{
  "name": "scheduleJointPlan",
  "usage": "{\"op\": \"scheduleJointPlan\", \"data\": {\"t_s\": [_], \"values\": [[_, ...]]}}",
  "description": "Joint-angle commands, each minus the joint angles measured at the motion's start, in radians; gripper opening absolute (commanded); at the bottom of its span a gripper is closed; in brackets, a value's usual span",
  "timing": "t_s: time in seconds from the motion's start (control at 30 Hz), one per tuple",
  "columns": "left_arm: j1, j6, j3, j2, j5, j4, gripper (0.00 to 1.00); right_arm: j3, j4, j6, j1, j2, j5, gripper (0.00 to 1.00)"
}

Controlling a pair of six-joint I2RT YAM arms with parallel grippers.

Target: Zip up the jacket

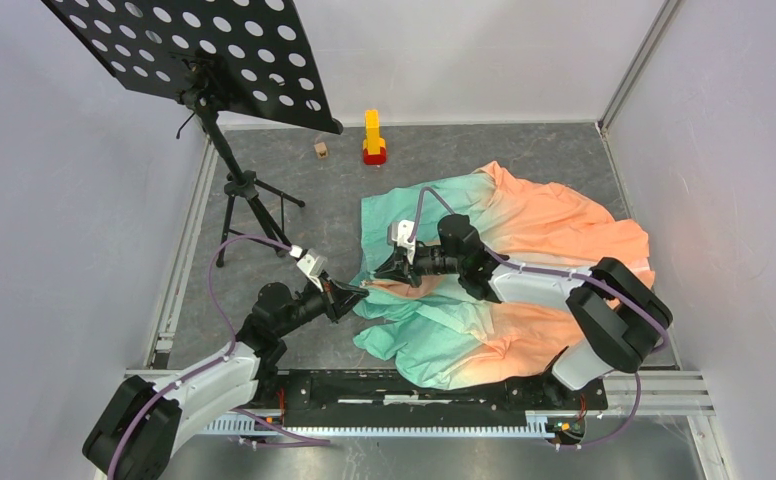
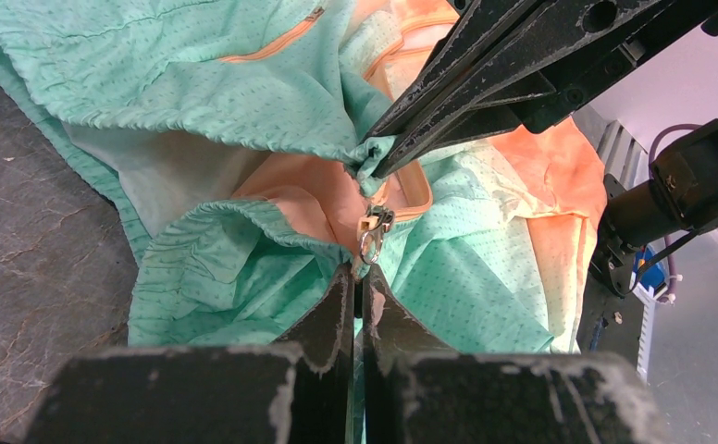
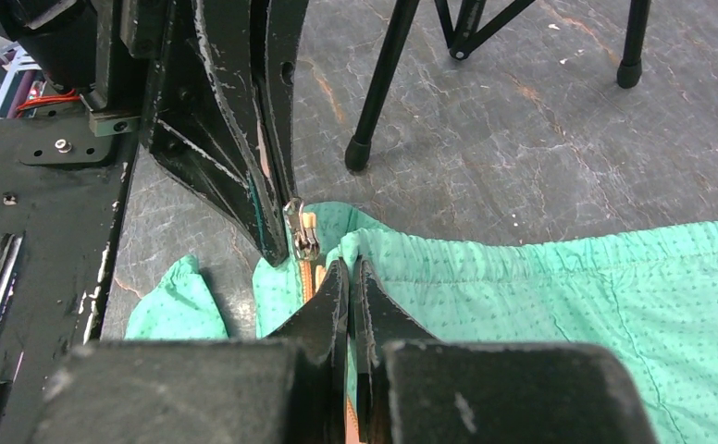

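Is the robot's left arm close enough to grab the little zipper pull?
Probably, yes. The zipper pull hangs uncovered right beyond the left gripper, but that gripper is shut on the jacket and must let go first.

The left arm (image 1: 214,375) reached forward and to the right, while the right arm (image 1: 544,282) bent across to the left. The left hand (image 1: 362,288) and the right hand (image 1: 378,274) faced each other, tips nearly touching, each pinched tight on the jacket (image 1: 554,225).
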Motion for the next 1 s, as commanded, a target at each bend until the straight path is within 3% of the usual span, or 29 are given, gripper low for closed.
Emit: {"op": "scheduleJointPlan", "data": {"t_s": [0.0, 0.97], "values": [[-0.003, 0.06, 0.007, 0.001, -0.005, 0.036, 0.02, -0.011, 0.063, -0.003, 0.005, -0.042, 0.027, 0.0], [-0.003, 0.06, 0.006, 0.008, 0.0, 0.046, 0.02, 0.006, 0.079, 0.024, 0.011, -0.003, -0.007, 0.0]]}}
